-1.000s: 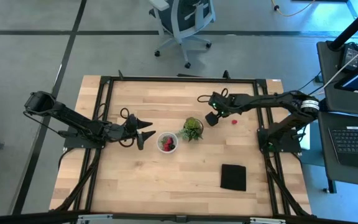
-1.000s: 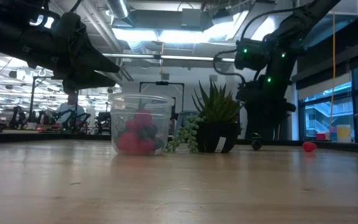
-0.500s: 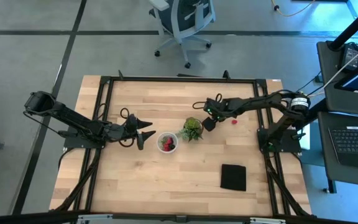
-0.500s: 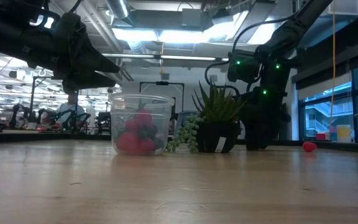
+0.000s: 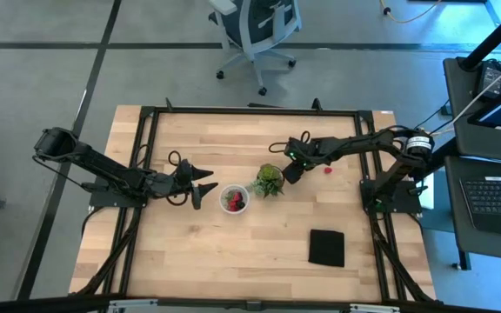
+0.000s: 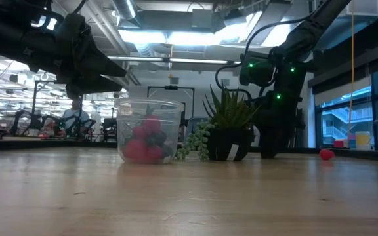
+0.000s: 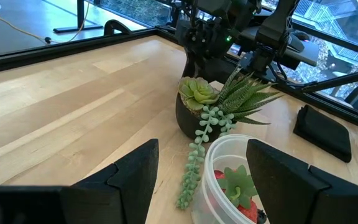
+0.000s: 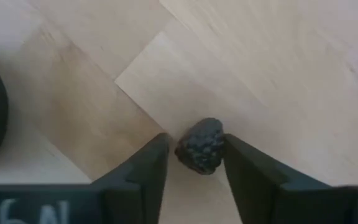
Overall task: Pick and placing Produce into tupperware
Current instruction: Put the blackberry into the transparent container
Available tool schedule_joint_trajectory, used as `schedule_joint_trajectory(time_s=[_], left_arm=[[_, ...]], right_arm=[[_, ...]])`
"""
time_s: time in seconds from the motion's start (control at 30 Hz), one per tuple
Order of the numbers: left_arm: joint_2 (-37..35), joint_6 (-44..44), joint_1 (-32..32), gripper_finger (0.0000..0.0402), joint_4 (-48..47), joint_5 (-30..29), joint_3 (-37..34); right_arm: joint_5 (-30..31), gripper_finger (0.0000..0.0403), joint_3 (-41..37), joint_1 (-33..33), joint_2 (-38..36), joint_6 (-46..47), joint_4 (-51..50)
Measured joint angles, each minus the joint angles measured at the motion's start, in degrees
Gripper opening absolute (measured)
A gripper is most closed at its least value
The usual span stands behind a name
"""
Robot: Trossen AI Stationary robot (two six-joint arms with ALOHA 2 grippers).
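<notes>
The round translucent tupperware stands on the table with several red and dark berries in it; it also shows in the low view. My left gripper hangs open just left of it, empty; in the left wrist view its fingers stand wide apart short of the container's rim. My right gripper is down at the table just right of the green potted plant, closing around a dark round berry. A red berry lies on the table farther right. My right gripper has the dark berry's two opposite sides between its two fingers, right at their tips. The fingers point down from above. The berry sits on the table top between them.
The potted plant with a trailing strand stands between the tupperware and my right gripper. A flat black square lies near the table's front right. The red berry lies alone toward the right edge.
My right gripper has gone toward the table's left edge and down to the table top beside the plant, over the dark berry that lay there. It has kept still for the last half second. My left gripper has not moved.
</notes>
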Motion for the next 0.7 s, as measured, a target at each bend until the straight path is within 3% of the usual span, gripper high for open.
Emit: schedule_joint_trajectory(time_s=[0.23,0.47,0.7], left_arm=[[0.0,0.0,0.0,0.0236,0.0,0.0,0.0],[0.0,0.0,0.0,0.0236,0.0,0.0,0.0],[0.0,0.0,0.0,0.0236,0.0,0.0,0.0]], right_arm=[[0.2,0.01,0.0,0.0,0.0,-1.5,0.0],[0.2,0.0099,0.9,-0.1,-0.8,-2.7,-1.7],[1.6,0.0099,9.5,-0.2,-6.9,-4.5,-13.9]])
